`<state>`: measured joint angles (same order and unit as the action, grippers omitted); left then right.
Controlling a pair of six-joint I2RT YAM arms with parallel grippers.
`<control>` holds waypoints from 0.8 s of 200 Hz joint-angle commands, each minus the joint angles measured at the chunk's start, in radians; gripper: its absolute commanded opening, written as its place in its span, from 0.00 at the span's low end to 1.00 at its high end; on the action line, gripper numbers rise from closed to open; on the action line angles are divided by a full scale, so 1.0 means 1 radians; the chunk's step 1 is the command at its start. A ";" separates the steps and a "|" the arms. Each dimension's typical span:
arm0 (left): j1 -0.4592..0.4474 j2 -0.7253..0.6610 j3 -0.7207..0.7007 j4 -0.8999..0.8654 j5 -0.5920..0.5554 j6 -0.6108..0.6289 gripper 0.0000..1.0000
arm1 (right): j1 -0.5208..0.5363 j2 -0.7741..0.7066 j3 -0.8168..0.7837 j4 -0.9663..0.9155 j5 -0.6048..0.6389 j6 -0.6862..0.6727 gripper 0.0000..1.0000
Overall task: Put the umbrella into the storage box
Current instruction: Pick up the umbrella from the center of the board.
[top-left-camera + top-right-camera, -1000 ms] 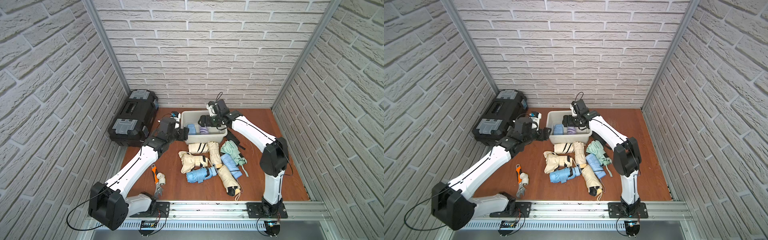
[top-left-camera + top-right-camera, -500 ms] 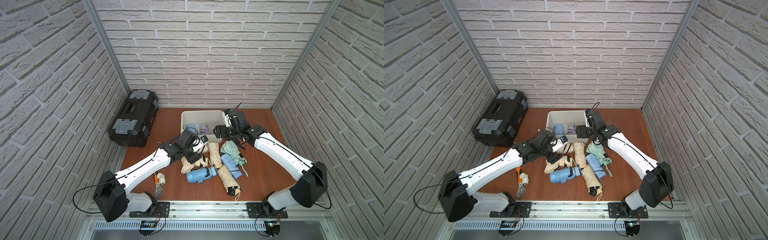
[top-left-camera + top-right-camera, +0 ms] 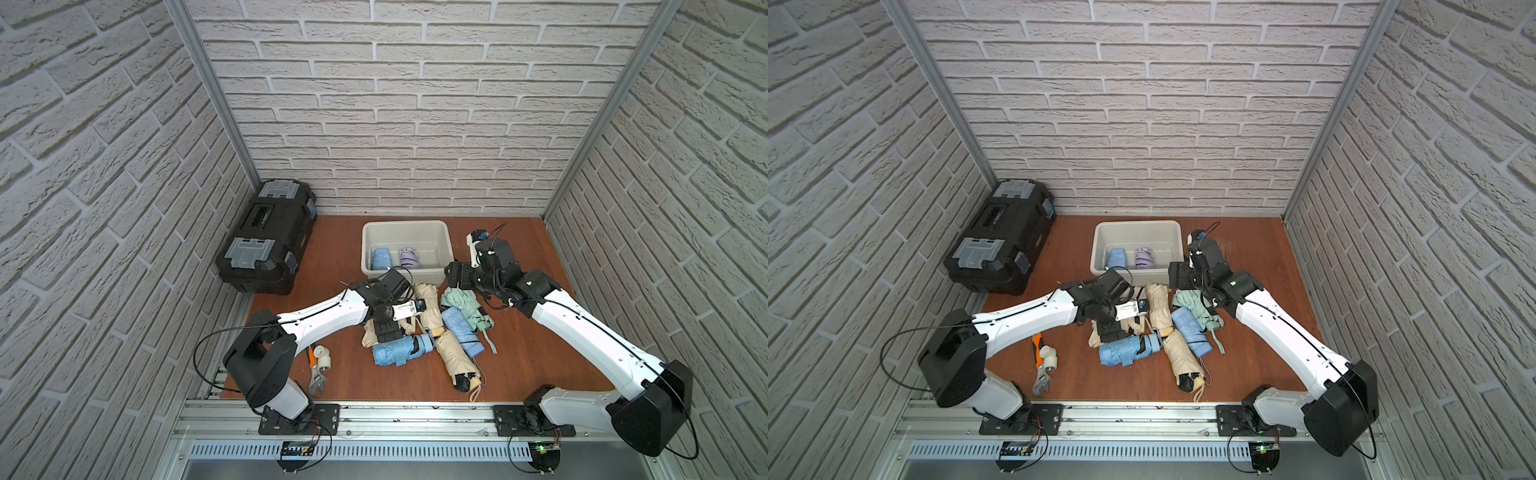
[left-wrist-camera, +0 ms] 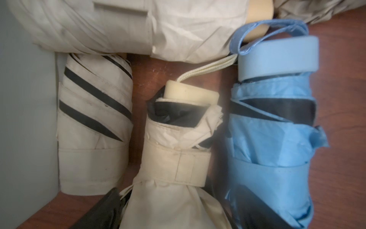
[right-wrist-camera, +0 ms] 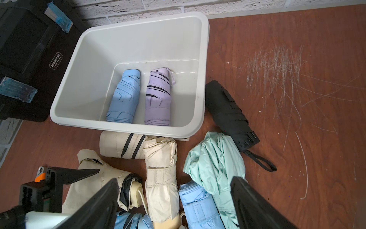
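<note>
Where umbrellas (image 3: 455,353) lie, left arm (image 3: 324,311) hovers.

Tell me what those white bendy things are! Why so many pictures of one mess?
Those are two white robot arms, each ending in a black claw called a gripper. Two pictures come from cameras high above, side by side, so they look nearly alike. The other two come from little cameras on the arms' wrists. On the brown wooden tabletop sit an off-white plastic storage box, a big black toolbox with grey latches and a pile of folded umbrellas: cream, blue, mint green, black. A folded light-blue umbrella and a folded lilac umbrella lie inside the box. The left gripper hangs over the pile; the right gripper is beside the box. Both are open and hold nothing.
</note>
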<state>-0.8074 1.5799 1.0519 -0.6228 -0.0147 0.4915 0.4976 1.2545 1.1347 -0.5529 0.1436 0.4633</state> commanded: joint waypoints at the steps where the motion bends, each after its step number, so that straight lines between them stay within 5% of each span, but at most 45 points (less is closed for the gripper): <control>1: -0.004 0.038 0.035 0.005 -0.019 0.041 0.95 | 0.008 -0.033 -0.010 0.009 0.037 0.016 0.90; 86: -0.003 0.149 0.051 0.012 -0.065 0.094 0.91 | 0.009 -0.052 -0.018 0.008 0.050 0.024 0.91; 160: 0.010 0.177 0.025 0.045 -0.056 0.101 0.67 | 0.010 -0.035 -0.009 0.019 0.038 0.030 0.90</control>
<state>-0.8032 1.7515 1.0836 -0.5823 -0.0849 0.5865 0.4980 1.2263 1.1328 -0.5644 0.1787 0.4843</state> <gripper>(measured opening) 0.710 0.904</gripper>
